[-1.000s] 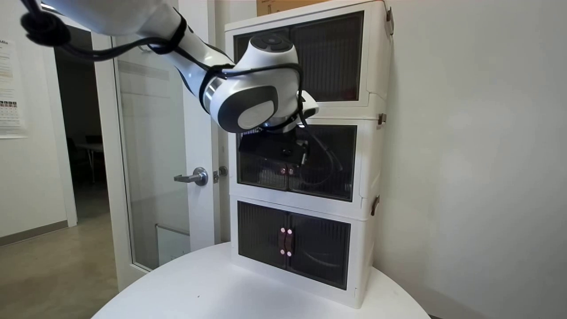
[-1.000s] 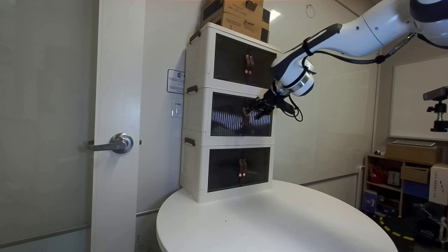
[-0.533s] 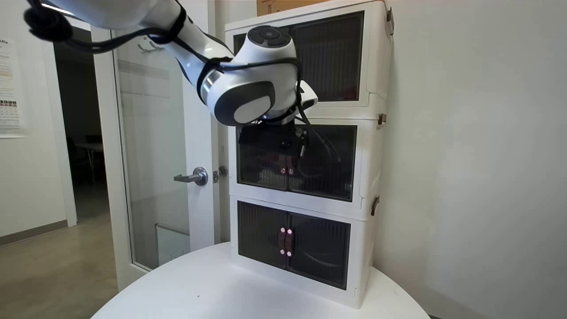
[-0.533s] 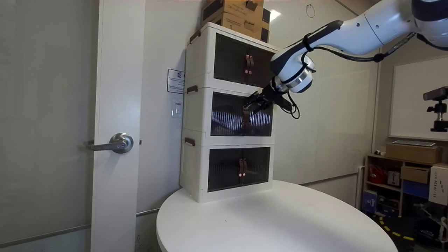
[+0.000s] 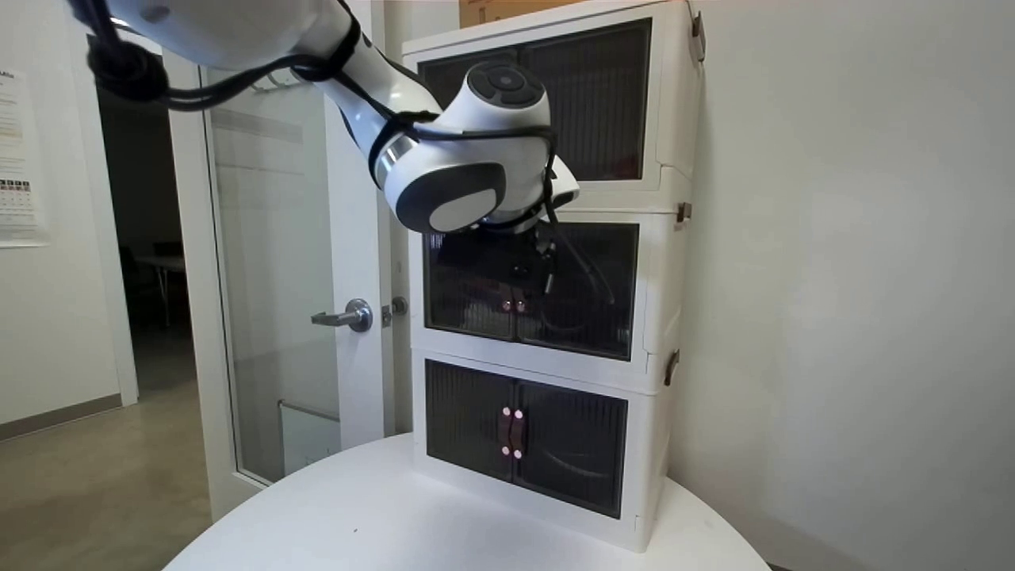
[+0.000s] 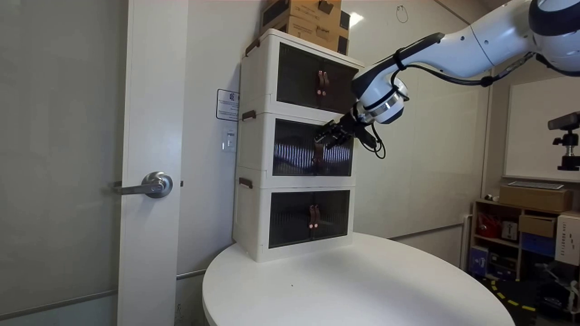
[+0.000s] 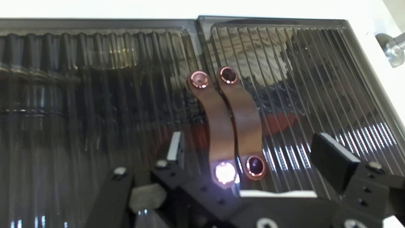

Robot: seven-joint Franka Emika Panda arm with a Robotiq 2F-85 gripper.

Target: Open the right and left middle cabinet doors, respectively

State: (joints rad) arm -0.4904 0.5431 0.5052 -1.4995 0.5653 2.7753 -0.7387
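One three-tier cabinet (image 6: pixel 250 147) stands at the far edge of the worktop (image 6: pixel 362 294), cardboard boxes (image 6: pixel 312 31) on top. Its right middle door (image 6: pixel 340 165) and left middle door (image 6: pixel 290 140) are closed; blurred shapes (image 7: pixel 278 123), one reddish, show in them, inside or reflected I cannot tell. The gripper (image 7: pixel 250 148) hangs in front, fingers (image 7: pixel 329 161) parted, flanking the handles (image 7: pixel 221 126) in the wrist view; contact is unclear.

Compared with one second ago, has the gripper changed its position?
Yes, upward: in an exterior view, the gripper is slightly higher in the picture, judged against the middle-tier door handles.
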